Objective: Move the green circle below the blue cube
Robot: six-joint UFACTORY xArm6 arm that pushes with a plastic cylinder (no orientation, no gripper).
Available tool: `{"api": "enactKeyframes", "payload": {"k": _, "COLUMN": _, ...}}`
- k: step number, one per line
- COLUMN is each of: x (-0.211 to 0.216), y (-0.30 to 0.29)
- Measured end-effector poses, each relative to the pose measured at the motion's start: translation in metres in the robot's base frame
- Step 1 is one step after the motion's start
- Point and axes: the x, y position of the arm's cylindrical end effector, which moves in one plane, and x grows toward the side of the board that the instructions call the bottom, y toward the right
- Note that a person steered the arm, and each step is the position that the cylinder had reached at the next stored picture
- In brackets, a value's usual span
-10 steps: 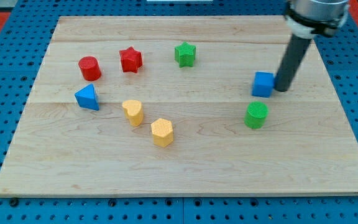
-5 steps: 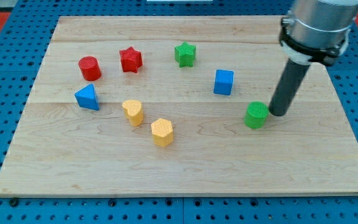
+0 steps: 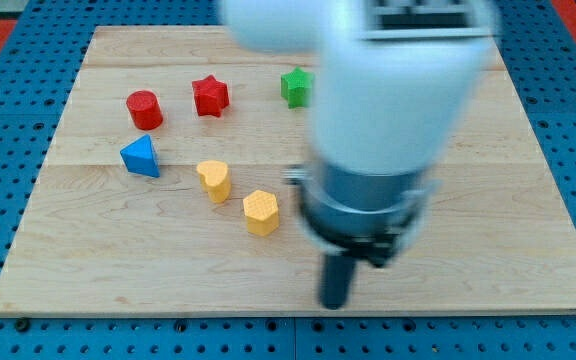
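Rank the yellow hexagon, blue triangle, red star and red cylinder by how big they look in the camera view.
1. Yellow hexagon, largest, though it sits nearest the view's bottom, so nearness may inflate it.
2. Blue triangle.
3. Red star and red cylinder look alike; no ranking between them.

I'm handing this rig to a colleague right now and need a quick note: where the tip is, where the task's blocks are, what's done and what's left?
My tip is near the view's bottom edge of the board, right of the yellow hexagon, touching no visible block.
The arm's blurred body covers the board's middle and right, so neither the green circle nor the blue cube shows; their positions cannot be confirmed now.
Visible and apart from the tip: green star, partly covered, red star, red cylinder, blue triangle, yellow heart.
Done: cannot be judged. Left: get a clear view, then check the circle sits below the cube.
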Motion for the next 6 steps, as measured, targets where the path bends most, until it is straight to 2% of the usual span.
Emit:
{"api": "enactKeyframes", "payload": {"k": 1, "x": -0.034, "y": -0.043}}
{"api": "enactKeyframes", "payload": {"k": 2, "x": -0.080, "y": -0.042}}
{"api": "enactKeyframes", "payload": {"k": 4, "x": -0.092, "y": -0.007}}
{"api": "enactKeyframes", "payload": {"k": 6, "x": -0.162, "y": -0.007}}
